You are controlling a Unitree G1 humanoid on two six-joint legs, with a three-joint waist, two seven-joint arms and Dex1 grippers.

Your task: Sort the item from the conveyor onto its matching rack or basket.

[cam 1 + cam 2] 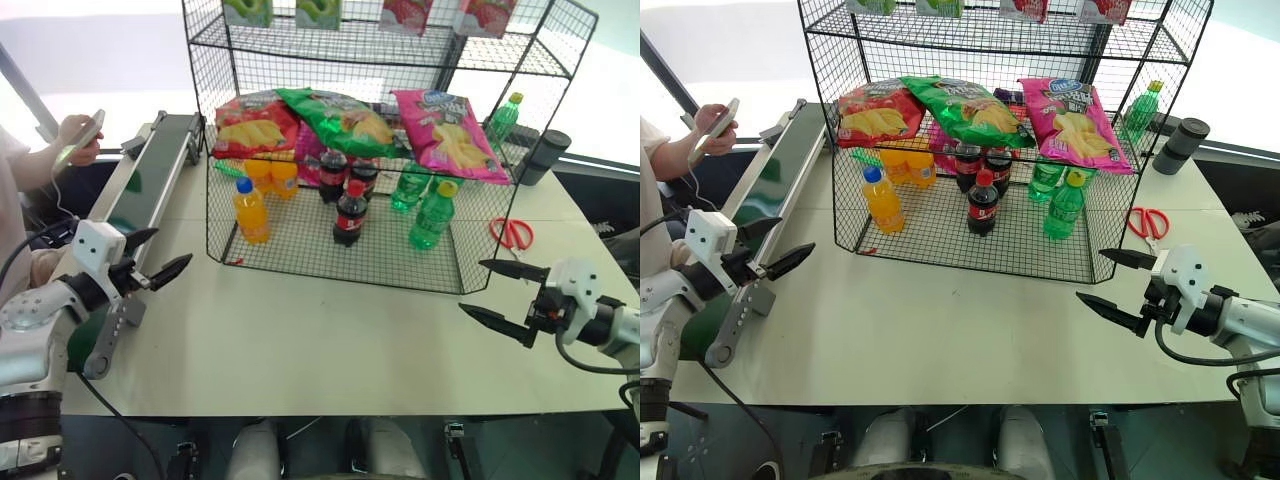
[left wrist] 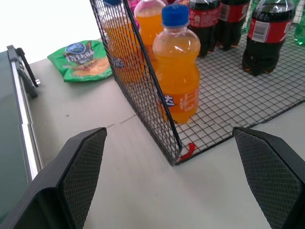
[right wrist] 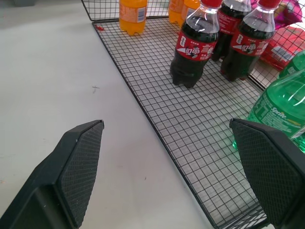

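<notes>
Showing a shiny pink bag (image 1: 450, 133) with a round blue logo and yellow chips printed on it. Sitting beside a green bag (image 1: 338, 118) and a red bag (image 1: 254, 124), both picturing yellow chips too. Resting on a black wire-grid rack (image 1: 300, 262). Standing inside: orange bottles (image 1: 250, 211) with blue caps, dark cola bottles (image 1: 350, 213) with red labels and caps, green bottles (image 1: 431, 216) with yellow caps. Lying on the off-white tabletop (image 1: 330, 350): red-handled scissors (image 1: 512, 233). Running along the side: a dark-green belt (image 1: 150, 177) in a grey frame. Wearing black fingers with a fine mesh texture: left pincer (image 1: 160, 262), right pincer (image 1: 502, 296).
</notes>
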